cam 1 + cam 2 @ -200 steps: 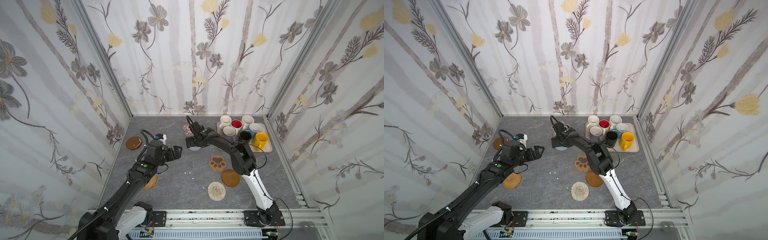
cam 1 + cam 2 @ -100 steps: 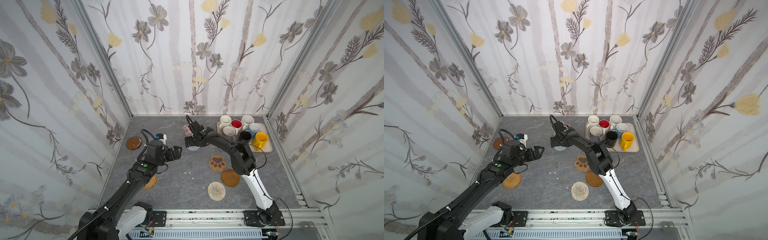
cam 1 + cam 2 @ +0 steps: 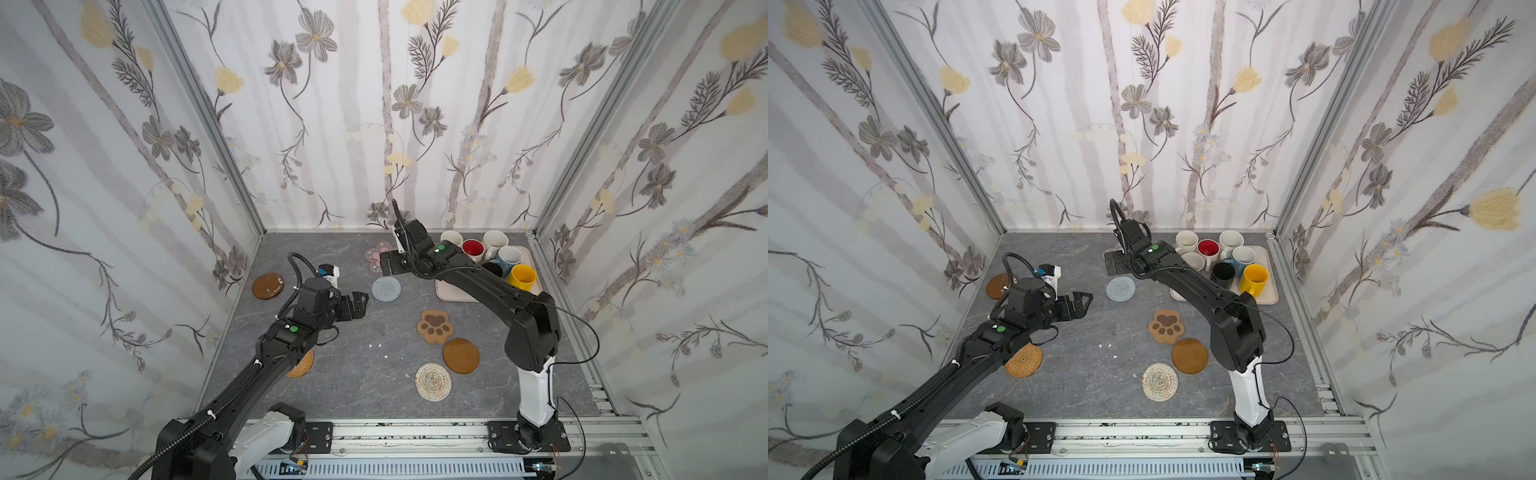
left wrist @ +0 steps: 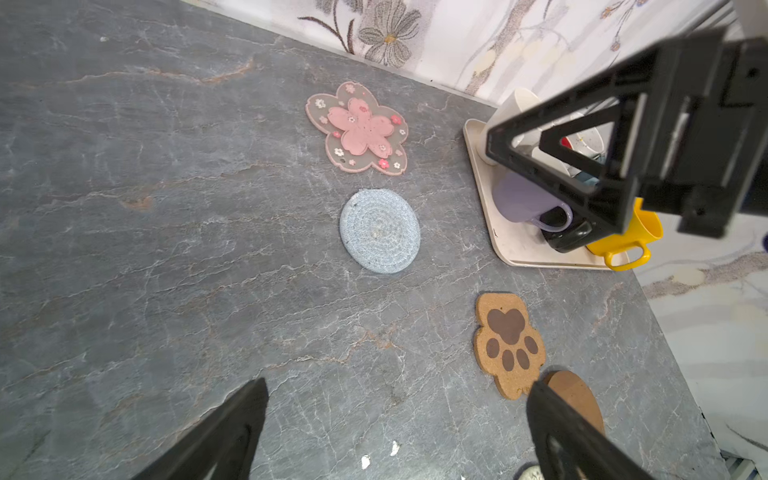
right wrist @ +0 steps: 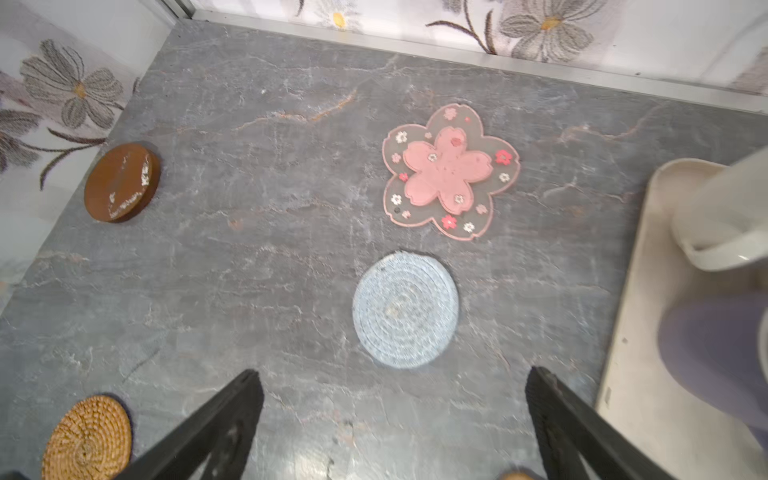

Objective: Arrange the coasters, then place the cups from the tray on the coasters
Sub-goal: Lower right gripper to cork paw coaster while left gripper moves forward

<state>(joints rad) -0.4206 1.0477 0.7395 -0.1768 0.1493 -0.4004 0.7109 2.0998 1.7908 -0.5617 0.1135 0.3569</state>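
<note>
grey marbled table (image 3: pixel 353 386), flowered wallpaper (image 3: pixel 374 124) on three sides.

both top views: i log the left arm (image 3: pixel 249 386) running from the near left corner toward the middle, forearm low and slanted. left gripper (image 3: pixel 360 305) is level over bare table, jaws spread, empty. orange rattan coaster (image 3: pixel 1023 360) lies beside that forearm, one brown disc (image 3: pixel 268 285) near the left wall. right arm (image 3: pixel 498 299) rises from the near right base, elbow high, forearm stretched to the far middle. right gripper (image 3: pixel 385 262) is tilted down, jaws spread, empty, hanging over the edge of the pink flower coaster (image 3: pixel 372 257), with the grey-blue woven coaster (image 3: pixel 386 289) just nearer. paw coaster (image 3: pixel 434 326), second brown disc (image 3: pixel 461 355) and pale woven coaster (image 3: pixel 433 381) sit in a loose line toward the near right. tray (image 3: pixel 451 293) in the far right corner carries the cups (image 3: pixel 473 249), yellow cup (image 3: pixel 523 277) nearest.

left wrist view: fingers (image 4: pixel 245 415) wide apart, nothing between. pink flower coaster, grey-blue woven coaster and paw coaster lie flat on the table. lavender cup (image 4: pixel 523 199) and black cup (image 4: pixel 567 239) stand on the tray, part hidden by the right gripper's finger.

right wrist view: fingers (image 5: pixel 245 399) wide apart above the table. i see the grey-blue woven coaster just ahead and the pink flower coaster beyond it, both untouched.
</note>
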